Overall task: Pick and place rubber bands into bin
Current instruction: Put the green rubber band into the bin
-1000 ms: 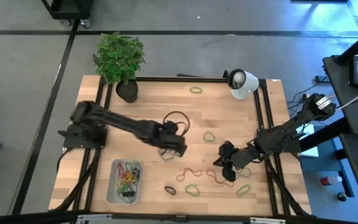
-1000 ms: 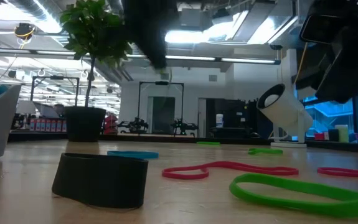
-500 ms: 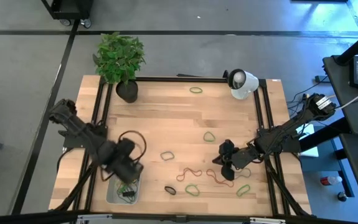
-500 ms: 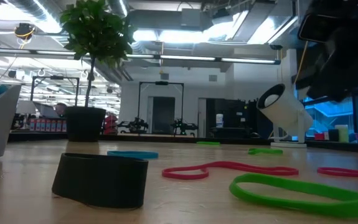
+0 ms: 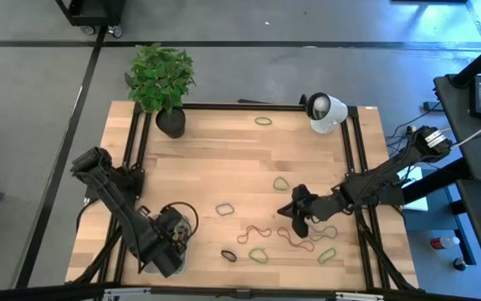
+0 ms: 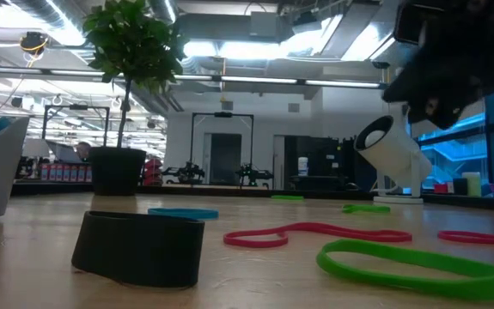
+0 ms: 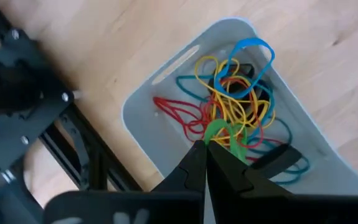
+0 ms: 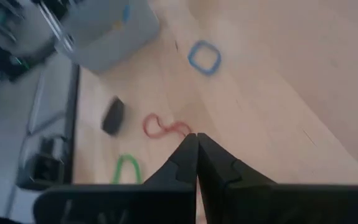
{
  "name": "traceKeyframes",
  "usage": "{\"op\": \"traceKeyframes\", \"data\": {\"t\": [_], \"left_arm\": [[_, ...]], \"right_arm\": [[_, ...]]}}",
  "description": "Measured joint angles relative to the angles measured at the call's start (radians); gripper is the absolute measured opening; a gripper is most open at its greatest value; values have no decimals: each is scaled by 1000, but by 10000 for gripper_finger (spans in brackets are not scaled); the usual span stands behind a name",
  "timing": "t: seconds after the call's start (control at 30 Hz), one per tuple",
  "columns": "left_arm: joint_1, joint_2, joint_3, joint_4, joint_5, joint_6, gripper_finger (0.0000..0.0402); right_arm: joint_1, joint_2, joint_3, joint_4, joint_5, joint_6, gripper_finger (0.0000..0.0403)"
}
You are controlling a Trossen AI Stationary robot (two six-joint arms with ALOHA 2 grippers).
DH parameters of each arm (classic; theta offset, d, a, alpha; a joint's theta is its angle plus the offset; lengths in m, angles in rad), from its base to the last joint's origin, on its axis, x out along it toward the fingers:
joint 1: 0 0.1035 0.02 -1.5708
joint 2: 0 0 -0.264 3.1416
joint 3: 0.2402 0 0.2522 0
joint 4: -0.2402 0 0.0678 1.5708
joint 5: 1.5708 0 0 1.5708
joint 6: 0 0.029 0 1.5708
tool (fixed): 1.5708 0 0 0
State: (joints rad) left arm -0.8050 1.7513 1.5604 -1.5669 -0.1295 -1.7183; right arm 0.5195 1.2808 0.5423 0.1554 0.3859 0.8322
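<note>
Directly beneath the left gripper (image 7: 206,144), whose jaws pinch a green rubber band (image 7: 225,134), sits the pale grey rounded plastic bin (image 7: 160,87), heaped with yellow, red, blue and black rubber bands (image 7: 238,93). Farther right, the right gripper (image 8: 197,138) hovers with jaws pressed together, empty, a red band (image 8: 161,127) just beyond its tips.

left gripper (image 7: 206,147) closed, right gripper (image 8: 197,144) closed — raised

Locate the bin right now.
High view: the bin sits near the table's front-left corner, mostly hidden under the left gripper. The left wrist view shows it holding a tangle of rubber bands, the shut fingers pinching a green one.
</note>
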Motion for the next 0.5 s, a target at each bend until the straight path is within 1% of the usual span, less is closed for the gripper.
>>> {"op": "traceKeyframes", "data": {"t": [0.07,0.1,0.17,0.3,0.37,0.43,0.5], "left_arm": [[-8,3,-11,8,-13,36,2],[-12,-3,-38,32,-19,53,2],[-13,-22,-119,128,-10,85,2],[-20,-70,-324,356,52,149,2],[-20,-93,-397,441,51,151,2],[-20,-114,-445,482,43,159,2],[-20,-130,-468,485,43,188,9]], "right_arm": [[-15,0,0,48,0,0,7],[-23,0,0,71,0,0,7],[-37,0,0,111,0,0,7],[-56,0,0,175,0,9,7],[-59,0,0,186,0,37,7],[-59,0,0,186,0,57,7],[-59,2,9,181,0,57,7]]}}
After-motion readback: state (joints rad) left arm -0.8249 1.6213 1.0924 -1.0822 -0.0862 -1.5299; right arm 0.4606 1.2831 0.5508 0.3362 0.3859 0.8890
